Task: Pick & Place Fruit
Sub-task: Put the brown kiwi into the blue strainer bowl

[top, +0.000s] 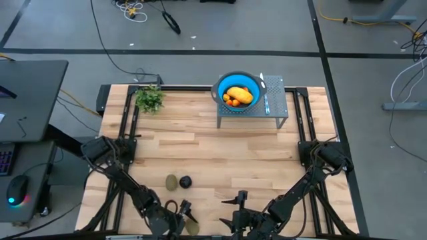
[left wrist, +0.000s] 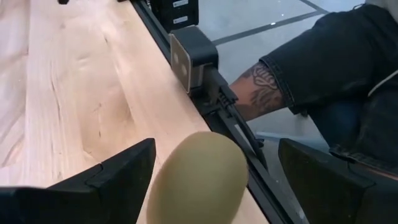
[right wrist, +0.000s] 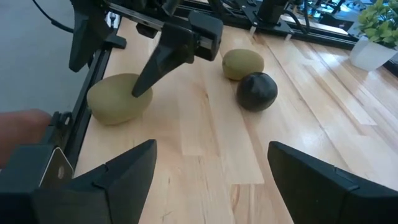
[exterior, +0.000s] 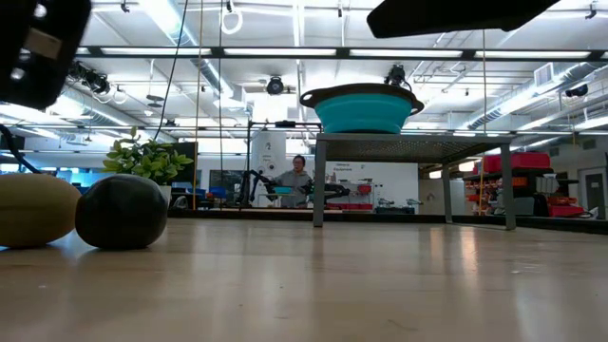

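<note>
At the table's near edge, left tool (right wrist: 134, 74) astride olive-green oval (right wrist: 118, 98).

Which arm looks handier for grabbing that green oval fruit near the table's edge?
The left. Its open pincer already has a finger on each side of the green oval fruit; the right pincer sits farther away, open and empty.

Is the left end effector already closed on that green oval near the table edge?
No: in the left wrist view the left end effector is open, its fingers standing apart on either side of the green oval.
</note>
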Controlling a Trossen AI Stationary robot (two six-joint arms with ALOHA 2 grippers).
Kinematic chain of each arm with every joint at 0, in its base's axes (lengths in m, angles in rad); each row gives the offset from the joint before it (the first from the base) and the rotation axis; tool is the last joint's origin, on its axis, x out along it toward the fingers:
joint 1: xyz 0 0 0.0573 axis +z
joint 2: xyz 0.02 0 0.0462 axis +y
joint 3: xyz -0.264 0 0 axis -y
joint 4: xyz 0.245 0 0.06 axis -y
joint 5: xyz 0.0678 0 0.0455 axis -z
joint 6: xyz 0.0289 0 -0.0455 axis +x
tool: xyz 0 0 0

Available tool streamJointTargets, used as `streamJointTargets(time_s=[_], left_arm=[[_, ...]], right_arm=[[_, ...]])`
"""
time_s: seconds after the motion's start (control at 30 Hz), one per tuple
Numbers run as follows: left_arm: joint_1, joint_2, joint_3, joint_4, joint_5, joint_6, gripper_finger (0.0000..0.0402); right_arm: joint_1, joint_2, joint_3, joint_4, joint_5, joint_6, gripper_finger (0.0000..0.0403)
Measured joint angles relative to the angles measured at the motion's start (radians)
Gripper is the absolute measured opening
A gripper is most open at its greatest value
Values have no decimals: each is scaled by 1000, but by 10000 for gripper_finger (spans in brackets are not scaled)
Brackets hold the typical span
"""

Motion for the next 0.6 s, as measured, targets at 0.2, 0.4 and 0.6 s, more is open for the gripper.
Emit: streamJointTargets(time_s=[0.2, 0.4, 0.6], left_arm=[[17, 14, 1, 12, 37, -4, 350], [26, 92, 12, 39, 89, -3, 350], [36, 113, 41, 49, 45, 27, 350]], right_arm=[[0, 0, 0, 0, 0, 0, 318], [0, 0, 0, 2, -7, -1, 318], [0, 0, 0, -1, -7, 1, 318]])
